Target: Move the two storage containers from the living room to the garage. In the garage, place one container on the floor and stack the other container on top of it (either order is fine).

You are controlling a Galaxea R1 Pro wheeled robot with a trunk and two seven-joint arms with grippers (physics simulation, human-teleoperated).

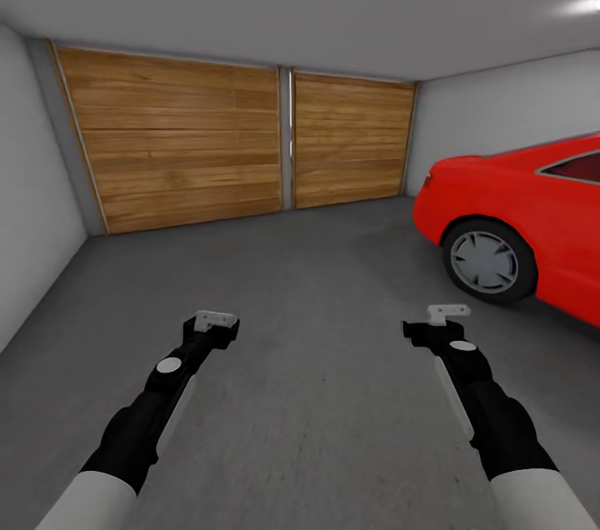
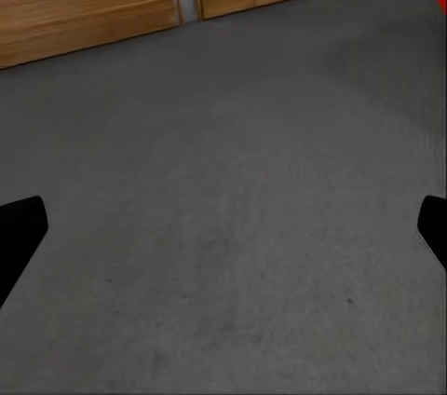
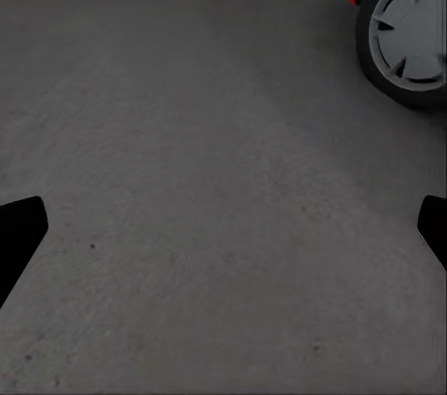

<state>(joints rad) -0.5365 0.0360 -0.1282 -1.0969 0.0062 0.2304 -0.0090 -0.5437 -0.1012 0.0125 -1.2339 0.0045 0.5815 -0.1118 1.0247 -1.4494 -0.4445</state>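
Garage floor (image 1: pixel 317 322) lies bare between wooden doors (image 1: pixel 175 138) and car (image 1: pixel 533 213), both grippers (image 1: pixel 215 320) (image 1: pixel 447 312) spread wide and seemingly empty, so I'd turn back for the containers, unseen here.

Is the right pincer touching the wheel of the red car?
Apart. The head view shows grey floor between the right pincer and the wheel.

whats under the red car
Under the red car there is grey concrete floor. One wheel rests on it, with a dark shadow beneath the body. The rest of its underside is hidden by the bodywork.
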